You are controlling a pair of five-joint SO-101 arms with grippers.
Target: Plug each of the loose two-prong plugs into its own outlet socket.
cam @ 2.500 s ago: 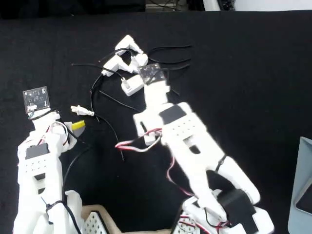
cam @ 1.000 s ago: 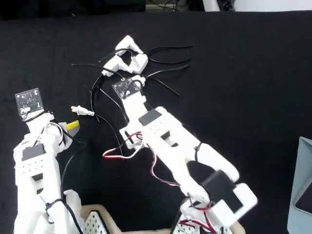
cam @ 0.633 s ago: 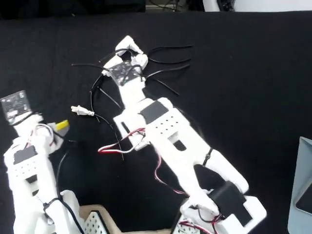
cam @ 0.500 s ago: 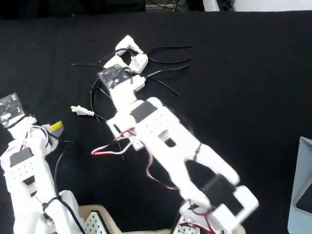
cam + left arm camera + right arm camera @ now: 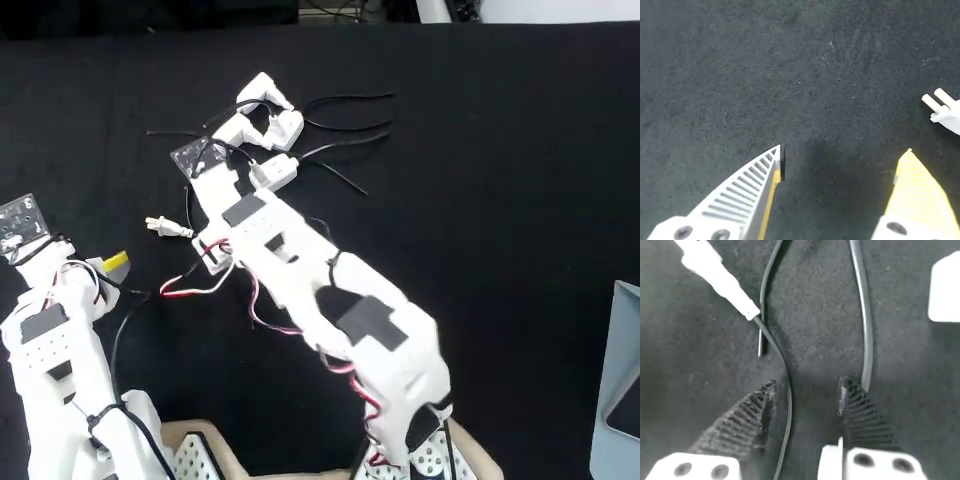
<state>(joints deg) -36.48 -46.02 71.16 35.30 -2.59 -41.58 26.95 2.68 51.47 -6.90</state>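
Pickup step judged in hand: right pincer [image 5: 806, 385], released, straddles the black cable [image 5: 782, 365] just behind the loose plug [image 5: 168, 228], left pincer [image 5: 844, 150] released near that plug, sockets [image 5: 285, 127] apart from it; next move calls for clamping the plug body.

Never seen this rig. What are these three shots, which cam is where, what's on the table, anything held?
Two small white robot arms sit side by side at a table under black cloth. The high view looks down from a fixed camera; the other two come from a camera on each arm's wrist, looking past its fingers. On the cloth lie white outlet sockets, black cords and a loose two-prong plug. The left gripper, one finger yellow, is open over bare cloth near the plug's prongs. The right gripper is open too, a black cord running between its fingers. Neither holds anything.
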